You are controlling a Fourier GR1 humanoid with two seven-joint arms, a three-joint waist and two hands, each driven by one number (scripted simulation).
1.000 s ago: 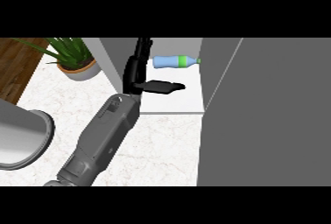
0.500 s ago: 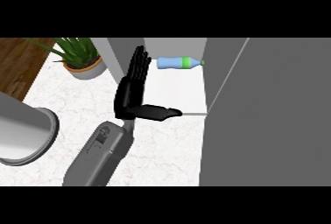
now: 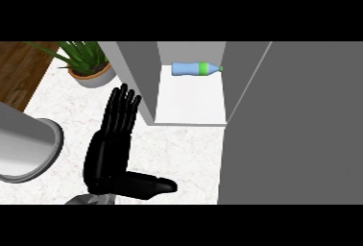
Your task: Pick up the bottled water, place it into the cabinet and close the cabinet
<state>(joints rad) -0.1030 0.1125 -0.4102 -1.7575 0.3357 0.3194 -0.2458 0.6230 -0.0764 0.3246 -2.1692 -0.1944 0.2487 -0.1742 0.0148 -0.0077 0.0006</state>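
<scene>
Head view shows one black robot hand (image 3: 112,144) in the lower left of centre, fingers straight and together pointing toward the top of the frame, thumb stuck out to the right near the bottom edge; it holds nothing, and whether it is the left or the right hand cannot be told. Its fingertips lie just beside the lower left corner of the open grey cabinet (image 3: 138,72), whose left wall runs up the frame's middle. Inside, on the white cabinet floor (image 3: 191,103), the pale blue bottled water with a green band (image 3: 196,69) lies on its side at the back, near the top of the frame, cap pointing right, well apart from the hand. A wide grey cabinet door (image 3: 297,125) fills the right side of the frame, standing open alongside the shelf. At upper left a green potted plant in a grey pot (image 3: 86,67) with an orange-brown rim stands on the white marbled counter (image 3: 184,158), next to a strip of brown wood (image 3: 21,67). A grey round rimmed vessel (image 3: 28,149) sits at the left edge, close to the hand's left side.
</scene>
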